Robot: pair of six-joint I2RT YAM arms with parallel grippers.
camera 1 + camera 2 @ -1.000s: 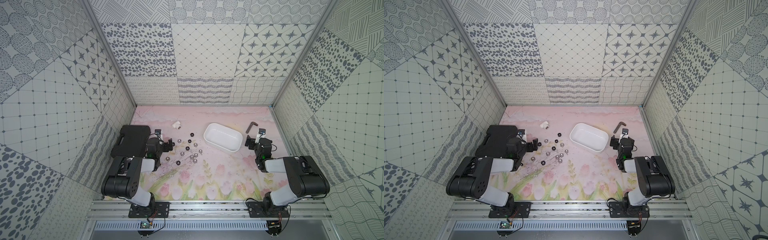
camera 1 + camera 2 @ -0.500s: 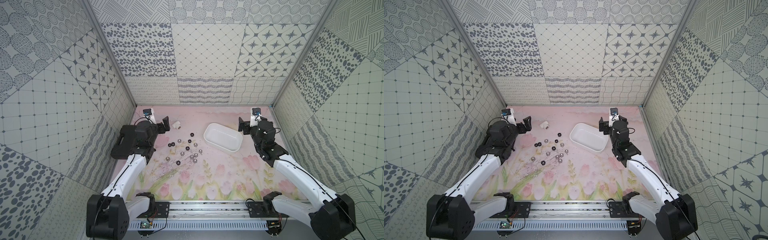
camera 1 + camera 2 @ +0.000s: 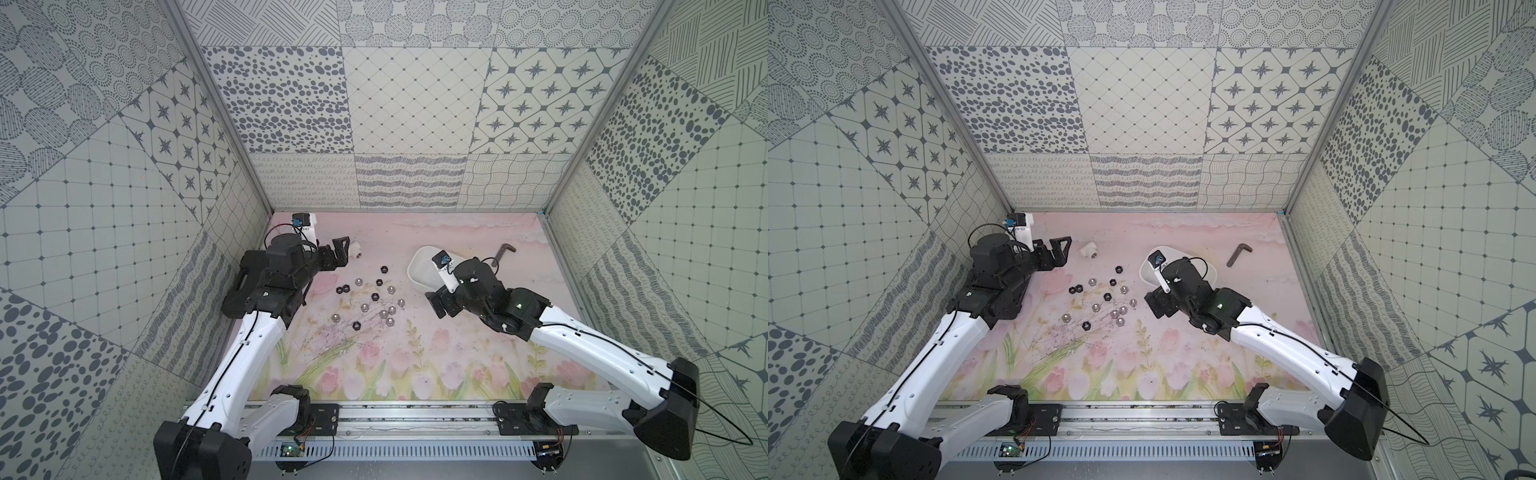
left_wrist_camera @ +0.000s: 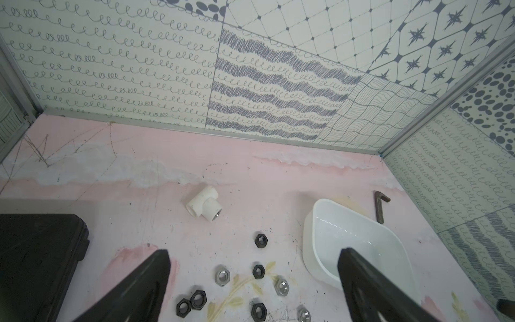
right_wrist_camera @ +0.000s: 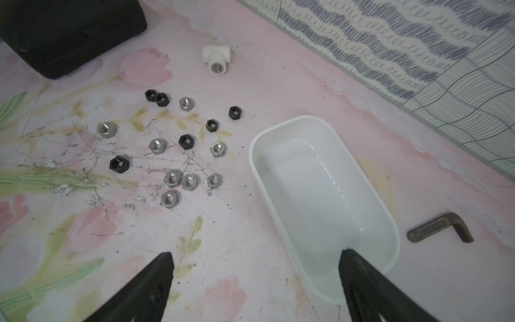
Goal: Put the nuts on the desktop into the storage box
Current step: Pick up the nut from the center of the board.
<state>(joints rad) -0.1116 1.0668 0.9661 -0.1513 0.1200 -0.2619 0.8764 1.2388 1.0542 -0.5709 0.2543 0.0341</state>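
In both top views the nuts (image 3: 376, 297) lie scattered on the worktop (image 3: 457, 357) between the arms, just beside the white storage box (image 3: 417, 272). The left gripper (image 3: 337, 253) hangs near a white pipe fitting (image 3: 355, 250), and the right gripper (image 3: 441, 306) hangs beside the box. The left wrist view shows its jaws spread wide, holding nothing. The right wrist view shows jaws equally wide and empty, with every nut outside the box.
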